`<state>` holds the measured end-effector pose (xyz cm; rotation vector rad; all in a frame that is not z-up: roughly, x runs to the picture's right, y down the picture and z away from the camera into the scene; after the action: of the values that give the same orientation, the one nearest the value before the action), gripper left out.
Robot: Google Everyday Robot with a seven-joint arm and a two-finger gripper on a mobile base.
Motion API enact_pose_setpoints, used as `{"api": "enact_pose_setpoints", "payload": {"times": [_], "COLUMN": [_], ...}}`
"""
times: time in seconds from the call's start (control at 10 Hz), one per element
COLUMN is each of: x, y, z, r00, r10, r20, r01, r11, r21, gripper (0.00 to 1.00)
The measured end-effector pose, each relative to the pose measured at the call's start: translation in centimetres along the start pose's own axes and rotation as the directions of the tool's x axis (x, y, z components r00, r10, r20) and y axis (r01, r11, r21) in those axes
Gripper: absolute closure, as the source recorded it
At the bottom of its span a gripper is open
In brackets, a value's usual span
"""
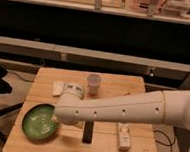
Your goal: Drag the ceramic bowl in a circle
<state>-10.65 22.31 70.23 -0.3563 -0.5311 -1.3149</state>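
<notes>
We find the ceramic bowl (pixel 39 123) on the front left part of the wooden table (pixel 117 90), upright, its green inside facing us and its right rim slipping under the end of the robot's white arm (pixel 125 111). The arm comes in from the right, low across the table, and the gripper (pixel 61 117) is at its rounded end, right at that rim; we cannot tell how it is set or whether it holds the bowl. Just right of the bowl, at the front edge, lies a dark block (pixel 87 133), and further right a white oblong device (pixel 123 137). Behind the arm stands a small white cup (pixel 93 83), with a flat white object (pixel 57 89) to its left.
</notes>
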Motion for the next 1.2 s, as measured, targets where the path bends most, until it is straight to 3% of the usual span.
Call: {"api": "enact_pose_setpoints", "payload": {"times": [0.3,1.2], "x": [-0.3,0.0], "y": [-1.5,-2.6], "z": [1.1,4.4], "r00": [1.000,0.993], "r10": [-0.016,-0.075], "r20": [0.022,0.095], "r01": [0.016,0.075], "r11": [1.000,0.997], "r21": [0.010,-0.004], "gripper": [0.20,0.20]}}
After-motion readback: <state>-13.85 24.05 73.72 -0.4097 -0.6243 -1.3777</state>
